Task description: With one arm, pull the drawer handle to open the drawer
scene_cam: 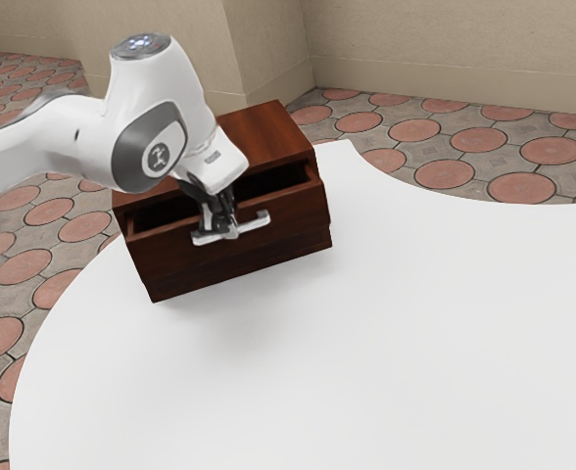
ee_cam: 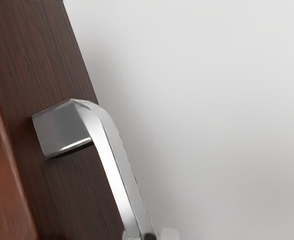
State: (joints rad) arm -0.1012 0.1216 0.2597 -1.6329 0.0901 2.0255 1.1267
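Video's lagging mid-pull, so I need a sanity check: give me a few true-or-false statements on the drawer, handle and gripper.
1. The drawer stands partly open, with a dark gap above its front. True.
2. The cabinet stands on a shelf. False: it stands on the white table.
3. The gripper is shut on the handle. True.
4. The handle is dark wood. False: it is silver metal.

The dark wooden drawer [scene_cam: 268, 201] sits slightly open, its silver handle [scene_cam: 256, 223] in front.
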